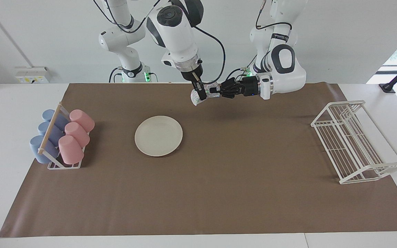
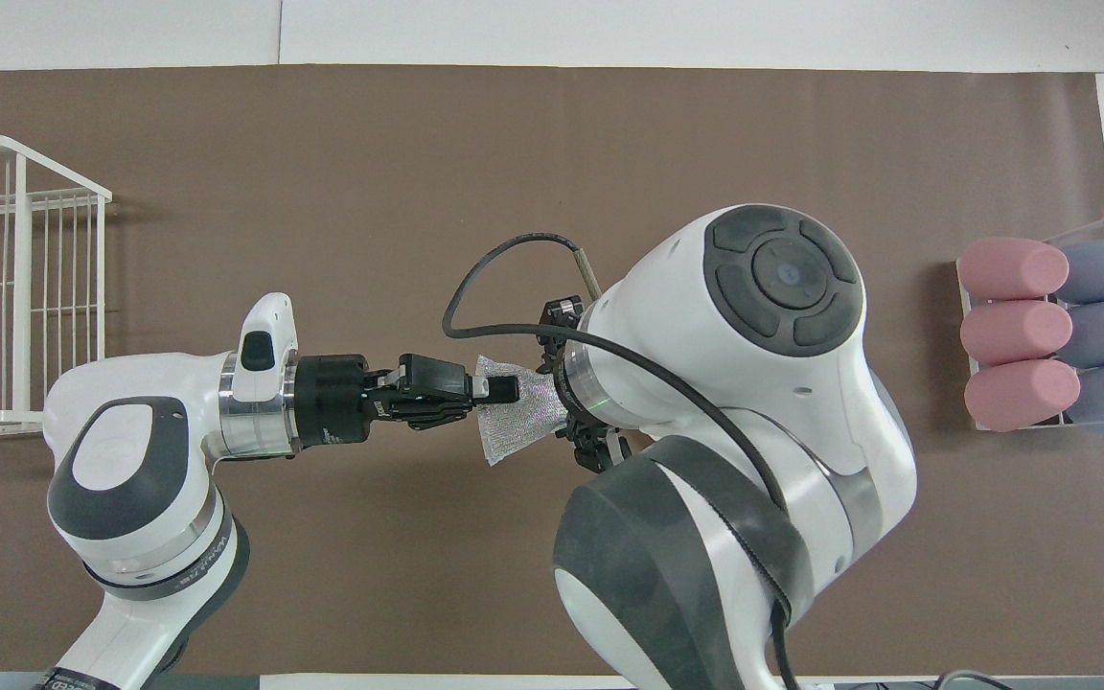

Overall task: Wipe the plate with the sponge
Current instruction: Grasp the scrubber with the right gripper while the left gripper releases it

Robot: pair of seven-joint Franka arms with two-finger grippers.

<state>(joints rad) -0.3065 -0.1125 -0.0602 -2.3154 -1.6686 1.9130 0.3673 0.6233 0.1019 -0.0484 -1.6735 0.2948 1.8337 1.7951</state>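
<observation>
Sponge: your silvery-grey wrinkly mesh sponge (image 1: 196, 97) hangs in the air between both tools, over the brown mat (image 1: 219, 193).
Left tool (image 1: 213, 91): pinching one end of it.
Right tool (image 1: 201, 95): at its other end; grip unclear.
Plate: your round cream-white plate (image 1: 158, 135) lies on the mat, untouched.

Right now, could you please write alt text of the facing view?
Both arms meet in the air over the brown mat: the left hand, shut on the sponge, offers it to the right hand. The plate lies on the mat beside a cup rack.
</observation>
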